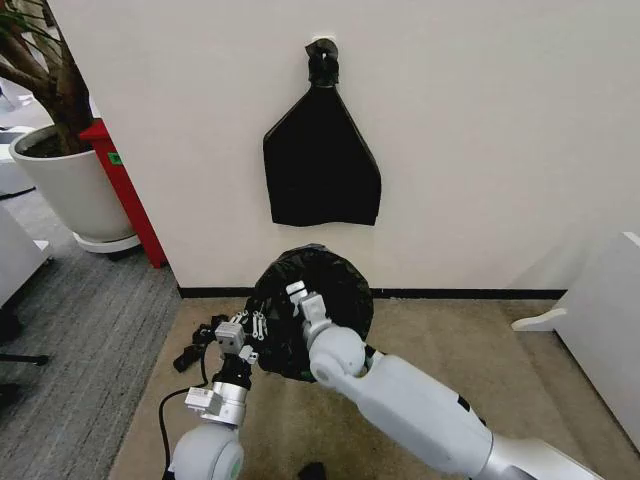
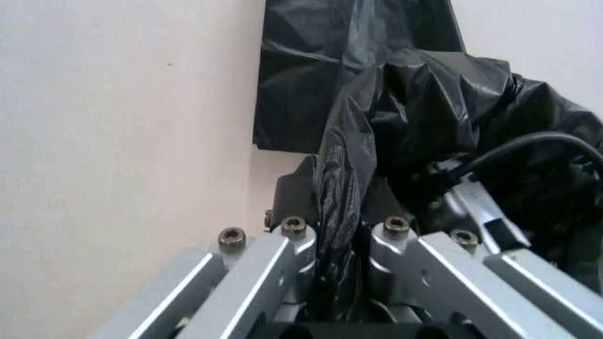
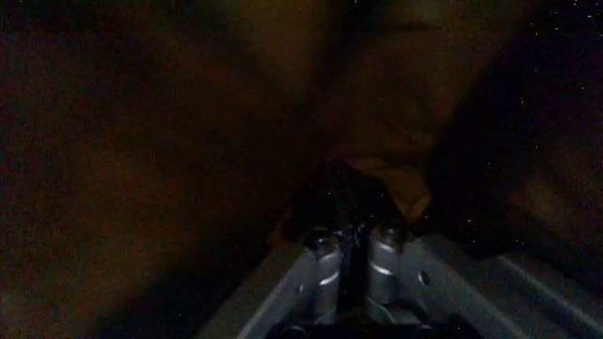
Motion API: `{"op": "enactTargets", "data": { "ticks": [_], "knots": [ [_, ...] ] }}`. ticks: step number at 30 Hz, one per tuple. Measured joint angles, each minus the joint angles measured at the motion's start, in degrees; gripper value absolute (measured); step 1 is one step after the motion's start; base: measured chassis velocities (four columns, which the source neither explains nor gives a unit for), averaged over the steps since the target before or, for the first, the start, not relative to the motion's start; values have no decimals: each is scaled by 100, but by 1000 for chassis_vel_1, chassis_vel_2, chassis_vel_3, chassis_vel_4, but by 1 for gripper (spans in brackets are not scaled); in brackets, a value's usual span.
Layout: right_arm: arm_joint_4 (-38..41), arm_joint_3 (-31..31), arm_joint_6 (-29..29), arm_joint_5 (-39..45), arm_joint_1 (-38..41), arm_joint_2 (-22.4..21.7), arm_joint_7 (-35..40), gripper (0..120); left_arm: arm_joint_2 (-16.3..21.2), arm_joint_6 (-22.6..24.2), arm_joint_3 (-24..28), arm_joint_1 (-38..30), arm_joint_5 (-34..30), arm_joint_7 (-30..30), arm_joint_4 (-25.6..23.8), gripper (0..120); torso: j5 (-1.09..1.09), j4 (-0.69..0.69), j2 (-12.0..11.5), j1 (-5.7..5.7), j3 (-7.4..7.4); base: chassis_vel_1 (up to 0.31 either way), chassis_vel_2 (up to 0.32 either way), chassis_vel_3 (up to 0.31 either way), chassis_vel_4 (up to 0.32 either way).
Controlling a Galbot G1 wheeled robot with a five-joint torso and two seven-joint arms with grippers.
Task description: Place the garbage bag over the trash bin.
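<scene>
Your left tool (image 2: 344,244) is clenched on a fold of the garbage bag (image 1: 320,290); your right tool (image 3: 354,244) is closed, apparently pinching film inside it. The bag is held up ballooned above the floor near the wall, with the trash bin hidden. Uneven pulling may tear the film or slip either pinch.

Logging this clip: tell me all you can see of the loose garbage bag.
The garbage bag is thin, glossy, crinkled black plastic, spread open and held up above the floor near the wall, below a flat black bag hanging there. The left gripper pinches a fold at its near-left edge; the right gripper, fingers together, is buried in it.
</scene>
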Motion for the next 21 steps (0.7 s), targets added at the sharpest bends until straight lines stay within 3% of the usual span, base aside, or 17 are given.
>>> {"op": "enactTargets", "data": {
  "ticks": [7, 17, 21],
  "knots": [
    [349, -2, 14, 14, -201, -290, -19, 0, -18, 1, 4, -105, -22, -14, 70, 4, 0, -3, 0, 0, 0, 0, 0, 0, 0],
    [884, -199, -9, 9, -211, -170, -87, 0, -27, 28, -28, -129, -76, -49, 136, 4, 0, 0, 0, 0, 0, 0, 0, 0, 0],
    [1478, -179, -124, 2, -253, -357, -87, 17, 22, 39, -70, -176, -178, -97, 197, 4, 0, 0, 0, 0, 0, 0, 0, 0, 0]
  ]
}}
